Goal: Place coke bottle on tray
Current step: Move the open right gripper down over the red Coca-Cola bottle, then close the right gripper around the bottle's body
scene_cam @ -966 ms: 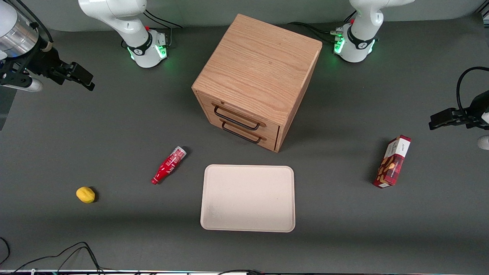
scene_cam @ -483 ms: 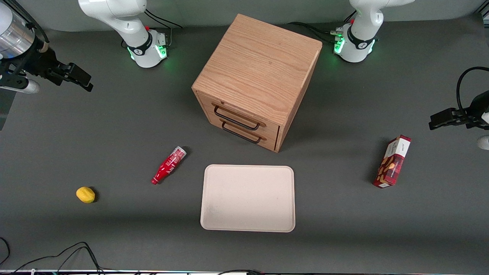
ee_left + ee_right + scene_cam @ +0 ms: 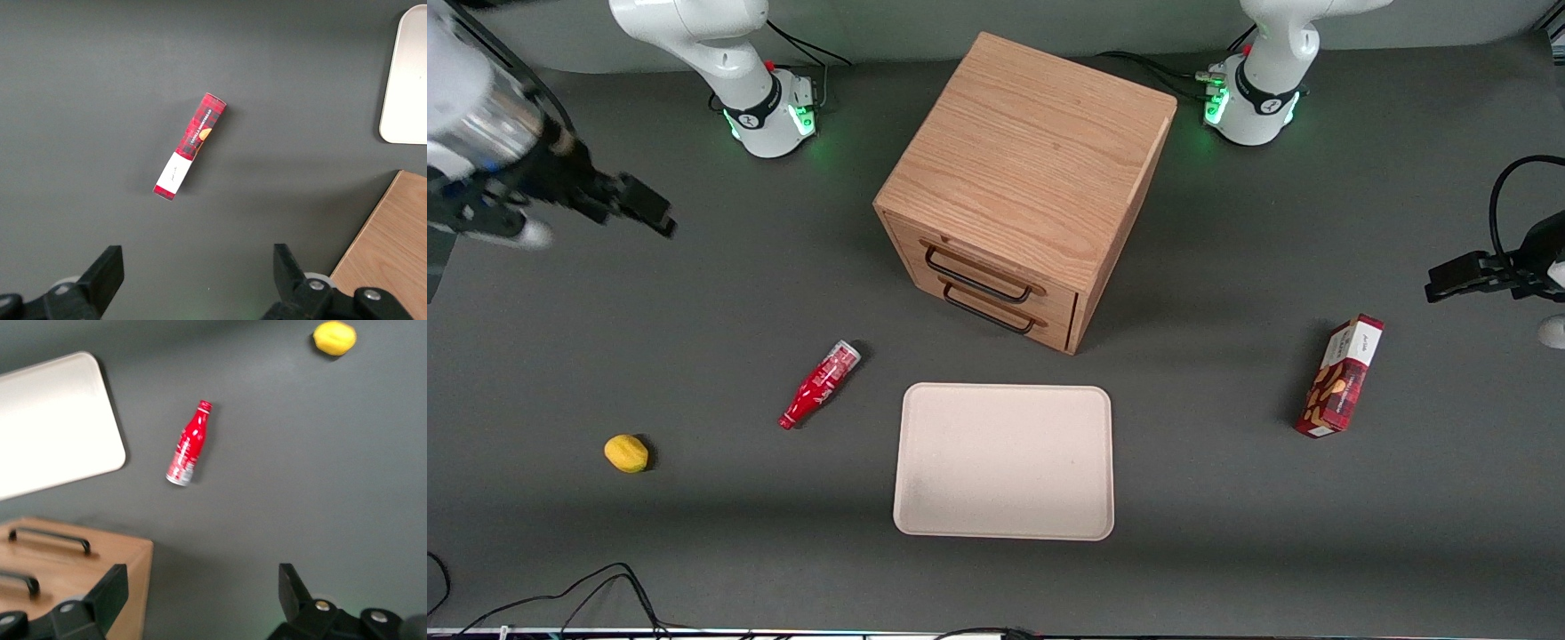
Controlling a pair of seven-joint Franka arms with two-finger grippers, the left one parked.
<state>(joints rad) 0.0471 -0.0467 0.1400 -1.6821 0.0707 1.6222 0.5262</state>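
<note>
The coke bottle [image 3: 819,384], slim and red with a pale base, lies on its side on the dark table beside the tray [image 3: 1005,460], with its cap pointing toward the front camera. The tray is large, flat and beige, and nothing lies on it. My right gripper [image 3: 643,204] hangs above the table toward the working arm's end, farther from the front camera than the bottle and well apart from it. In the right wrist view the gripper [image 3: 202,590] is open and empty, and the bottle [image 3: 187,445] and a corner of the tray [image 3: 53,420] show below it.
A wooden two-drawer cabinet [image 3: 1032,178] stands mid-table, farther from the front camera than the tray. A yellow lemon [image 3: 626,452] lies toward the working arm's end. A red snack box [image 3: 1340,376] lies toward the parked arm's end. Cables run along the front edge.
My right gripper has shifted toward the cabinet and a little nearer the front camera. The bottle, tray, lemon and box have not moved.
</note>
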